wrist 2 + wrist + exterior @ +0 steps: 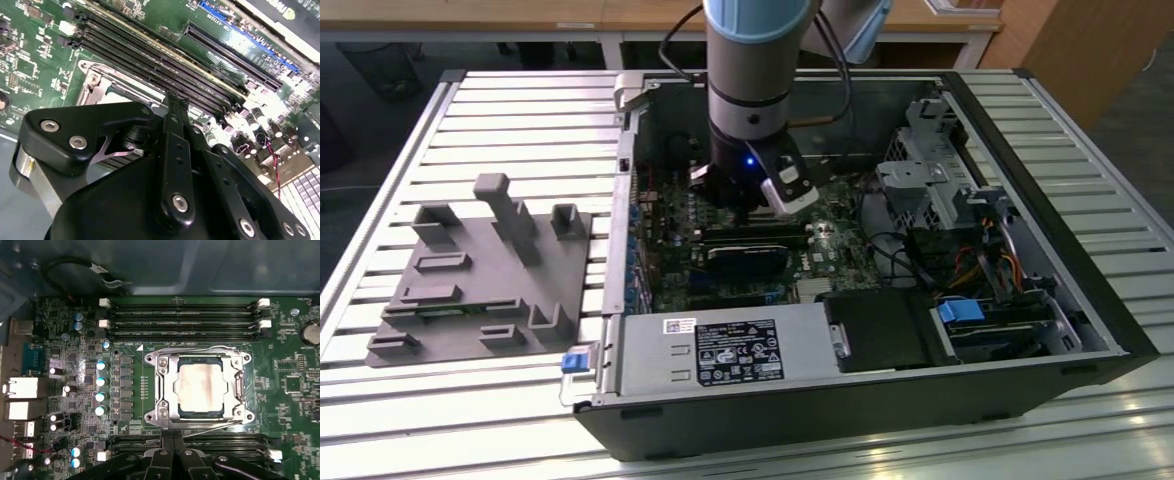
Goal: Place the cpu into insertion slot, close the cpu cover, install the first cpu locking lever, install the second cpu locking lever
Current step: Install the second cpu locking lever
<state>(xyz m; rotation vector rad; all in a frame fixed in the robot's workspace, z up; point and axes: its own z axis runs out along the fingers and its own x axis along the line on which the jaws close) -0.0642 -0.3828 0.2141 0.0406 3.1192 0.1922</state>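
CPU: seated in the insertion slot, pale metal top showing through the cut-out, sitting flat and square to the socket as far as the first wrist view shows.

CPU cover: down over the chip, frame lying flat around its edges. Judged closed.

Locking levers: thin wire rods run along the socket sides, but whether either is latched cannot be told.

Surroundings: 4 long black memory slots lie parallel to 1 socket edge; another bank lies along the opposite edge, between the socket and the gripper body. A row of blue-capped capacitors stands beside the socket on the green motherboard.

Gripper: in the second wrist view the 2 black fingers meet at the tip, pressed together, nothing pinched between them. Tip hangs over the memory slots just beside the socket corner, not over the chip.

Key relation: socket lies just beyond the fingertips, across the near memory bank; the closed finger line points toward the socket frame edge.

Exterior view: arm stands vertical inside the open PC case on the slatted bench; a grey parts fixture rests outside the case, at the exterior view's left.
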